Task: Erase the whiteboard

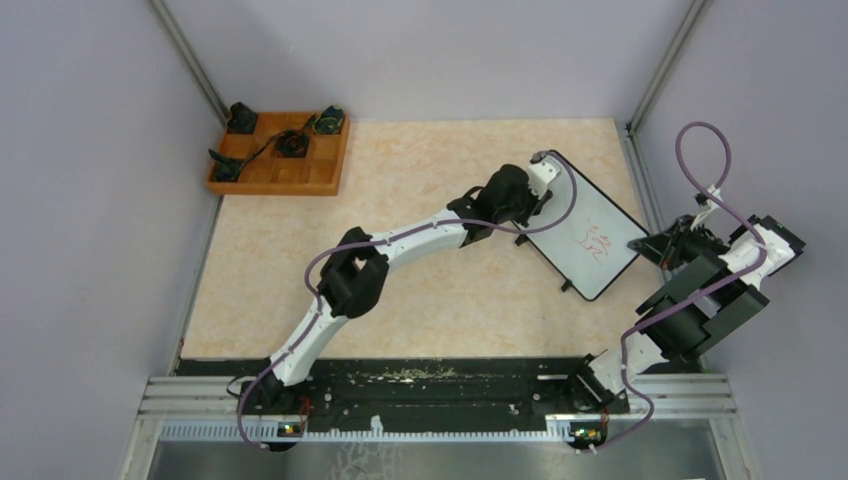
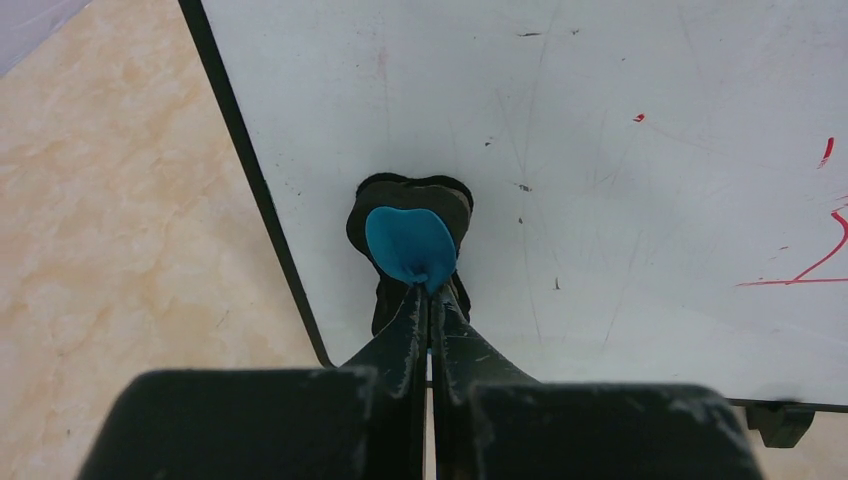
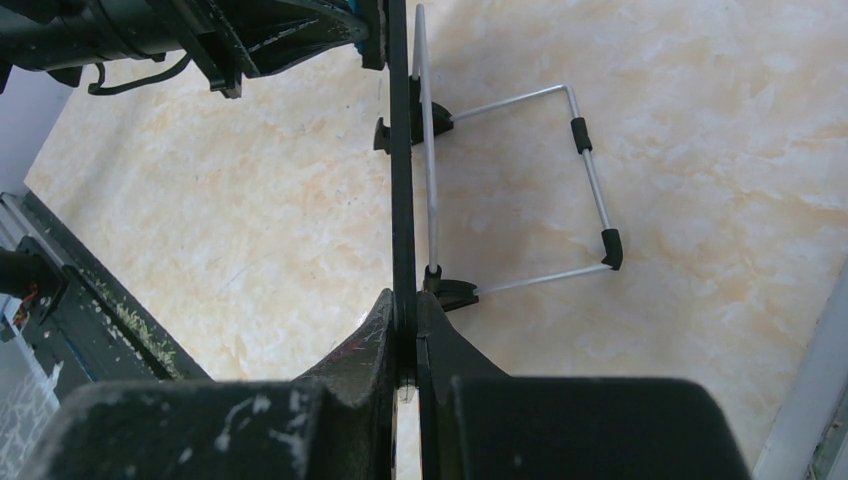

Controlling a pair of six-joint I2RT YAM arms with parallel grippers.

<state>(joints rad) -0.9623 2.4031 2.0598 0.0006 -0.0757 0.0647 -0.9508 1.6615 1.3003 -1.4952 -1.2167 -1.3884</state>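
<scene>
Right fingers (image 3: 365,340) are clamping the stiff, probably light whiteboard (image 1: 590,225) by its frame edge; left fingers (image 2: 400,340) are pinching the eraser (image 2: 410,240) just ahead.

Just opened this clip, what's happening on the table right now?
The right gripper is shut on the edge of the whiteboard, steadying it; its wire stand shows behind. The left gripper is shut on a small blue-backed eraser, with its dark pad against the board's surface near the frame. Red marks sit off to one side of the eraser, so the erasing is not finished.
</scene>
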